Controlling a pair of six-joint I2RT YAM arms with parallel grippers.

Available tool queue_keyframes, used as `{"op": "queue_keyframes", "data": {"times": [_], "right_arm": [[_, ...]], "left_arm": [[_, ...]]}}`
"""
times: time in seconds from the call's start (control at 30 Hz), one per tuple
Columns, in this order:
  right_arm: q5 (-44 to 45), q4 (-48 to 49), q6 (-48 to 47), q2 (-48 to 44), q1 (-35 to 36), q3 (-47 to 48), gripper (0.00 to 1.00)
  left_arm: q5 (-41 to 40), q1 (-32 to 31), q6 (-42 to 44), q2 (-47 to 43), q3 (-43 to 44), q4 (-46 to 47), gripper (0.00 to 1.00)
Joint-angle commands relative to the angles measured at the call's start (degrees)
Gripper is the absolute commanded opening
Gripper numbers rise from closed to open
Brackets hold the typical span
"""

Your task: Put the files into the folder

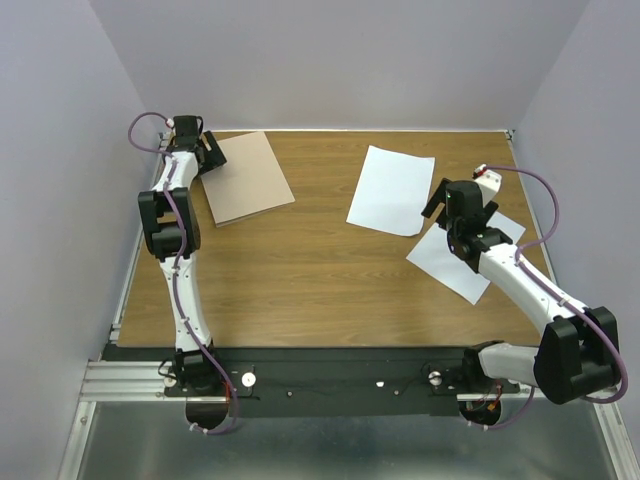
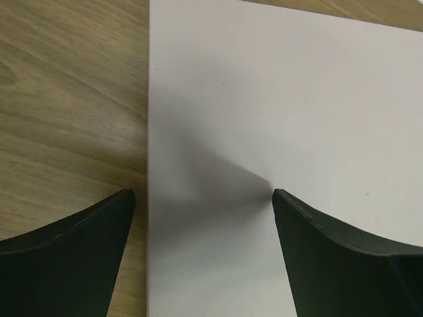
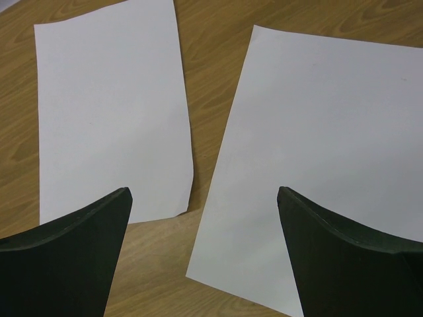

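The pinkish-tan folder [image 1: 245, 178] lies flat at the far left of the table. My left gripper [image 1: 205, 152] is open and hovers over its left edge; in the left wrist view the folder [image 2: 284, 132] looks pale and its edge runs between my open fingers [image 2: 66, 257]. Two white sheets lie at the right: one [image 1: 392, 190] farther back, one [image 1: 462, 262] nearer and partly under my right arm. My right gripper [image 1: 458, 208] is open and empty above them. The right wrist view shows both sheets [image 3: 109, 112] [image 3: 324, 152] side by side, with a strip of table between them.
The wooden table [image 1: 320, 290] has a metal rail along its near edge [image 1: 300, 380] where the arm bases sit. Grey walls close in on the left, the back and the right.
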Motion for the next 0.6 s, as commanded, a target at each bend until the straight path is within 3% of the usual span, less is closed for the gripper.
{"op": "queue_keyframes", "data": {"times": [0.0, 0.07, 0.1, 0.17, 0.2, 0.3, 0.57], "right_arm": [[2.4, 1.4, -0.9, -0.1, 0.1, 1.4, 1.00], [2.3, 1.4, -1.0, -0.2, 0.1, 1.3, 1.00], [2.3, 1.4, -0.8, -0.3, 0.1, 1.2, 1.00], [2.3, 1.4, -0.8, -0.7, 0.1, 1.1, 1.00], [2.4, 1.4, -0.8, -0.7, 0.1, 0.9, 1.00], [2.3, 1.4, -0.5, -1.0, 0.1, 0.7, 1.00], [0.5, 1.4, 0.3, -2.3, 0.1, 0.0, 1.00]], "left_arm": [[4.3, 0.1, -0.4, -0.1, -1.1, -0.4, 0.86], [4.8, 0.1, -0.1, -0.1, -1.4, -0.6, 0.82], [4.9, 0.1, 0.1, -0.2, -1.2, -1.5, 0.75], [5.7, 0.0, 0.5, -0.4, -1.8, -2.1, 0.70], [5.8, -0.4, 0.6, -0.9, -2.2, -2.5, 0.61], [6.0, -1.3, 1.4, -2.9, -5.1, -2.5, 0.52], [5.0, -7.4, 5.0, -8.7, -15.9, -0.9, 0.42]]}}
